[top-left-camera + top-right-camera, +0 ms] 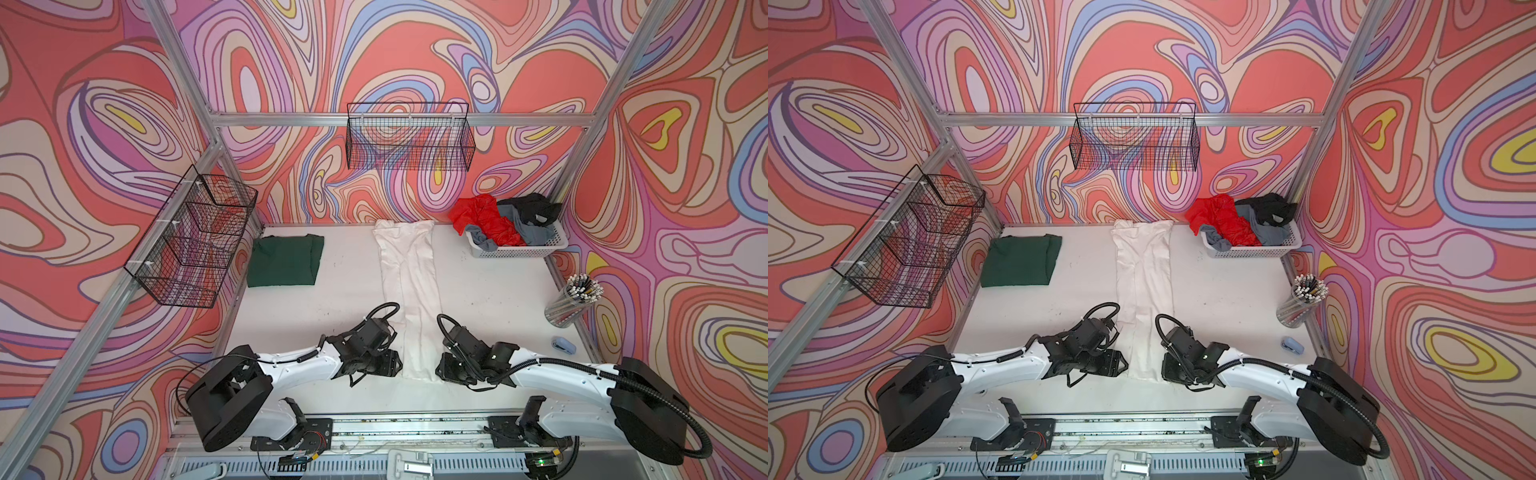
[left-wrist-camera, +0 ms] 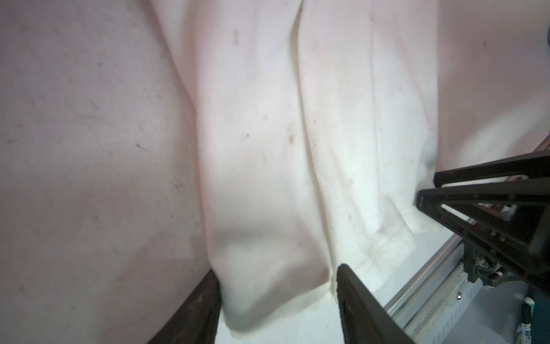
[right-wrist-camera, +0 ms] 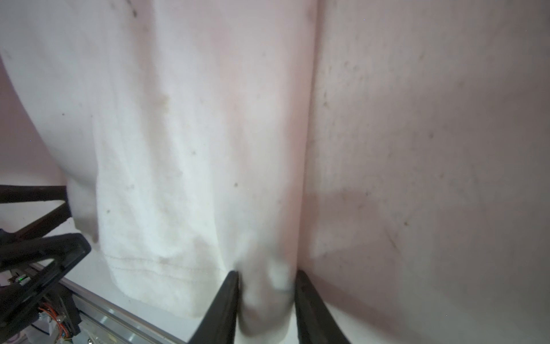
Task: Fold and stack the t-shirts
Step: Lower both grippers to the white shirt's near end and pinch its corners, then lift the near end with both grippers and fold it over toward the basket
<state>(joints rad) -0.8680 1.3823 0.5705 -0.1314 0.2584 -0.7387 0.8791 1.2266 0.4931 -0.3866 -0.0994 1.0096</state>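
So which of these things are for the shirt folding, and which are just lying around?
For the job: white t-shirt, green t-shirt, red shirt, grey shirt, black shirt.
Just lying about: white basket, pencil cup, small blue thing, back wire basket, side wire basket.

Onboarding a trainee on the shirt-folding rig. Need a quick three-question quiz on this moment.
1. Which end of the white t-shirt do the left gripper and right gripper have their fingers around?
2. Where on the table does the dark green t-shirt lie? A) far left, folded flat B) near right, crumpled C) middle, in a long strip
3. True or false: the white basket holds red cloth, grey cloth and black cloth.

Key
1. The near hem, one corner each.
2. A
3. True
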